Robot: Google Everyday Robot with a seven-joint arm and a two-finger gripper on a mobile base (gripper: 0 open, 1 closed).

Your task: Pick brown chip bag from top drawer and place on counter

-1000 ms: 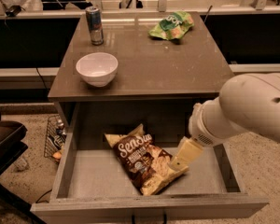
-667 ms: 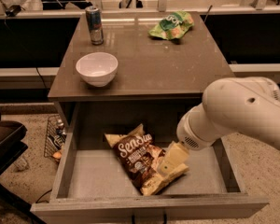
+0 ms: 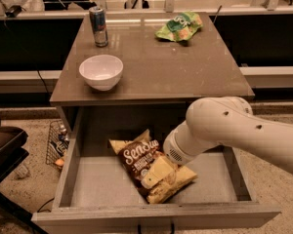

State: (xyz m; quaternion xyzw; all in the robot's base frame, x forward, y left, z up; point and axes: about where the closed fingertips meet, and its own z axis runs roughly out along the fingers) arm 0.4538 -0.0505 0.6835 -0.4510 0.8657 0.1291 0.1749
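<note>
The brown chip bag [image 3: 136, 156] lies flat on the floor of the open top drawer [image 3: 95, 186], dark brown with white script and pale yellow ends. My gripper [image 3: 155, 173] reaches down into the drawer from the right and is still moving down above the middle of the bag, covering part of it. The white arm [image 3: 224, 130] hides the drawer's back right corner. The counter [image 3: 156, 62] is the grey-brown table top above the drawer.
On the counter stand a white bowl [image 3: 101, 71] at front left, a drink can [image 3: 98, 26] at back left and a green chip bag [image 3: 179, 27] at the back right. A wire basket [image 3: 55, 143] sits on the floor left of the drawer.
My arm has swung left and lower into the drawer. The gripper has moved from the bag's right end to above its middle. The bag has not moved.
</note>
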